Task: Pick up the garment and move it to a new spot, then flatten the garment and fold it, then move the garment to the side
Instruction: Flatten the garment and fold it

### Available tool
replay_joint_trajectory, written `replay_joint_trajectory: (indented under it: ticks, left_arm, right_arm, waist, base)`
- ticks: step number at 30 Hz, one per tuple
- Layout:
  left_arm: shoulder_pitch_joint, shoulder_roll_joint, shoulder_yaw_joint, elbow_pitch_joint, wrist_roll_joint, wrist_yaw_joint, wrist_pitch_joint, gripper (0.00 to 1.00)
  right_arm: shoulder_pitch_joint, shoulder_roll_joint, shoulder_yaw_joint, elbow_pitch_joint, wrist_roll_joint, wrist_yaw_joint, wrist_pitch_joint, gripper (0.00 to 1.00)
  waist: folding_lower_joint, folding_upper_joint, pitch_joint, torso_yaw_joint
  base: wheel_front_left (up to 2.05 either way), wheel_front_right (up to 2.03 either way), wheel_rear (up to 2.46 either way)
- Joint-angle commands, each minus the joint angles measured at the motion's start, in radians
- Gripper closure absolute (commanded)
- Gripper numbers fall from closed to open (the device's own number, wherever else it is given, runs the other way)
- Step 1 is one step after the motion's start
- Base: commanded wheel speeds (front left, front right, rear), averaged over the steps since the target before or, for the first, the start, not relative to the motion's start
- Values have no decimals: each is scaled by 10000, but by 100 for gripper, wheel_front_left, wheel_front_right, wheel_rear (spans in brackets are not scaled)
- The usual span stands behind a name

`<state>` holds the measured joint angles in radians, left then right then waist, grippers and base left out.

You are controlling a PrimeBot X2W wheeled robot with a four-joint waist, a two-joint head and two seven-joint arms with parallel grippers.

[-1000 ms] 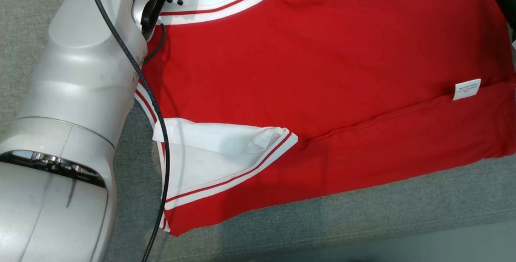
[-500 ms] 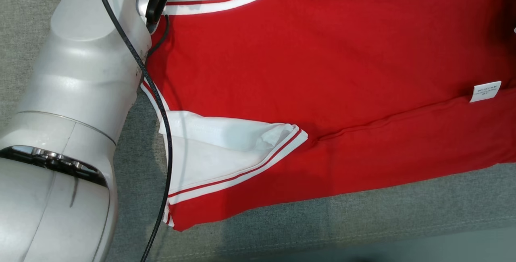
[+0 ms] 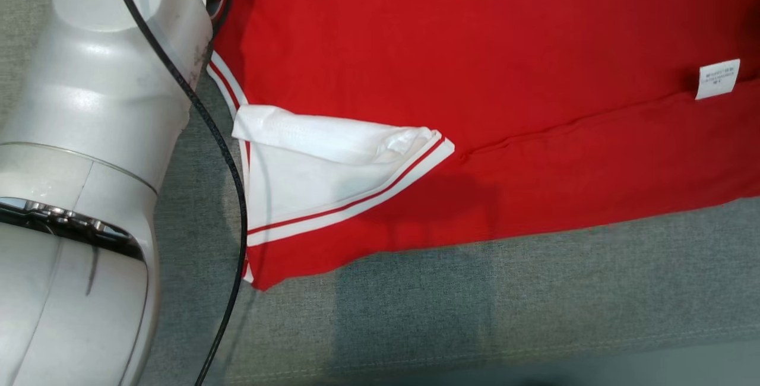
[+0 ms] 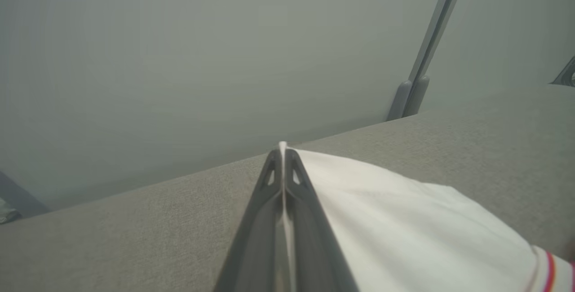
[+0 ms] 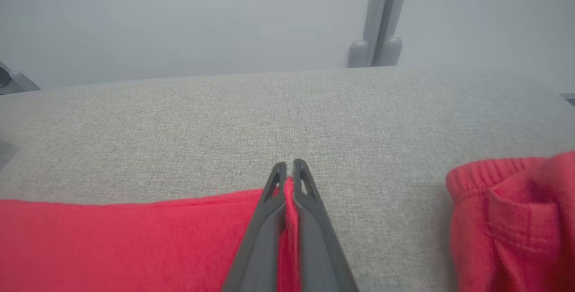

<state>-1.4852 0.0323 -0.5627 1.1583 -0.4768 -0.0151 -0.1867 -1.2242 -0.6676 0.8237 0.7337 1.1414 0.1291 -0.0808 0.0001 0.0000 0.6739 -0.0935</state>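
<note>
In the head view the red garment [image 3: 475, 47] lies flat on the grey cloth-covered desk [image 3: 534, 303], its long axis running across the view from left to right. The shoulder end points left. A white sleeve [image 3: 320, 184] with a red stripe near its edge is folded inward over the red body, its tip pointing right. A small white label [image 3: 719, 78] sits near the right edge. The pale left forearm [image 3: 101, 107] rises from the lower left corner toward the top, beside the garment's left end, with a black cable [image 3: 225, 154] trailing along it.

In the left wrist view the left pincer [image 4: 282, 150] is clamped on a thin white edge of the garment, fingers low over the desk and aimed at its far edge; white cloth spreads to their right.

In the right wrist view the right pincer [image 5: 289, 166] is pinched on the garment's red edge, pointing across the bare desk. A second red clothing item [image 5: 507, 211] with a gathered band lies apart at the right.
</note>
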Motion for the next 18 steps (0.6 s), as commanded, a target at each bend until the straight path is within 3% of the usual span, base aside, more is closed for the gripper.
replay_joint_trajectory:
  ticks: [1, 4, 12, 18]
  left_arm:
    - [-565, 401, 74, -291, 62, 70, -135, 100]
    - [-470, 417, 67, -495, 6, -265, -438, 100]
    - [527, 710, 340, -2289, 29, -475, -742, 100]
    - [2556, 1233, 839, -5380, 580, 11, -748, 100]
  right_arm:
    - [181, -299, 111, 20, -44, 16, -196, 100]
    - [149, -345, 391, 45, -36, 16, -692, 100]
    - [621, -847, 716, -280, -187, 16, -1772, 100]
    - [1609, -964, -1122, -1308, -1570, 16, -1805, 100]
  waist:
    - [-1, 0, -5, 38]
    - [-1, 0, -42, 116]
    - [-1, 0, -260, 359]
    - [-1, 0, -540, 453]
  base:
    - [0, 0, 0]
    - [0, 0, 0]
    - [0, 0, 0]
    - [0, 0, 0]
